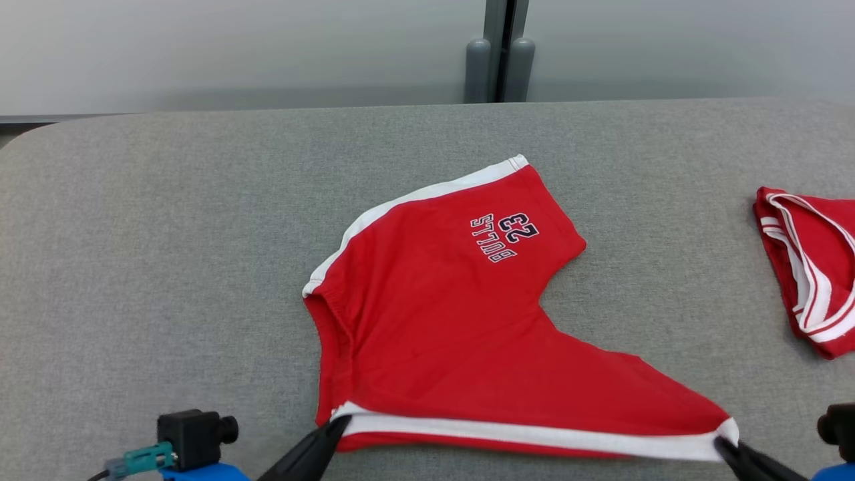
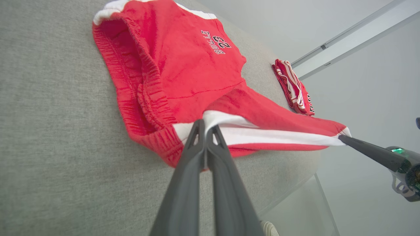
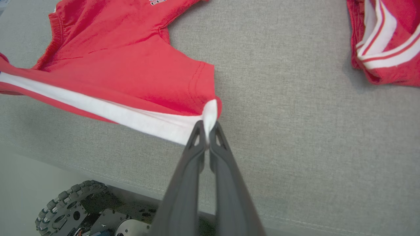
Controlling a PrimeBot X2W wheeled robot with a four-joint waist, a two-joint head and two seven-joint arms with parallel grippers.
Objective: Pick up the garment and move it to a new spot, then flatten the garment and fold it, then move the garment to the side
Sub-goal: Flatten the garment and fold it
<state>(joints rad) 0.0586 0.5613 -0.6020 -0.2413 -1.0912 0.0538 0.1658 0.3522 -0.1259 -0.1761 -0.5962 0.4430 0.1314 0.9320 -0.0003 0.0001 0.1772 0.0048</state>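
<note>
Red basketball shorts (image 1: 434, 314), printed "BULLS 23", lie mid-tabletop (image 1: 167, 234), with their near white side stripe stretched taut along the front edge. Bare grey cloth runs wide to the left and back to the far edge, with a narrower strip to the right. Left tool (image 1: 337, 424) is pinched closed on the stripe's waistband corner. The right tool (image 1: 725, 442) is pinched closed on its hem corner, holding it well above the cloth. 1 folded red-and-white garment (image 1: 811, 267) lies by the right edge, apart from the shorts. The robot's wheeled base (image 3: 65, 213) sits below the front edge.
</note>
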